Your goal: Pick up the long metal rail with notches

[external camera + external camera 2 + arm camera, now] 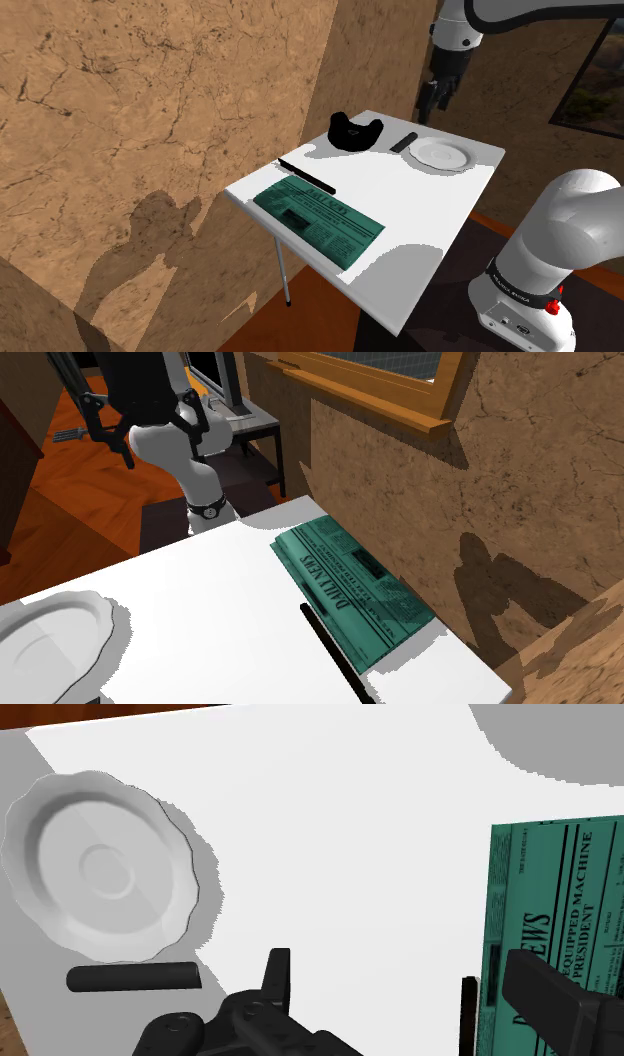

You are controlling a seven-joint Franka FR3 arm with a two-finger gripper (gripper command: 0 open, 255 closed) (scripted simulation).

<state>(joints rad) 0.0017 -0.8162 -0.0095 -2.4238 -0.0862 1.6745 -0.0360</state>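
Nearest in the shoulder view, a green newspaper [318, 222] lies flat on the white counter [420, 215], close to its near left edge. Just beyond it, running along the paper's far side, is the long rail [307, 175], a thin dark strip lying flat on the counter. I cannot tell whether it touches the paper. Farther back, from the shoulder view's left to right, sit a black controller-shaped thing [356, 132], a short black bar [403, 141] and a white scalloped plate [440, 154]. Above the far edge the hand [432, 110] hangs in the air, well apart from the rail. Its fingers [545, 994] stand wide apart and grip nothing.
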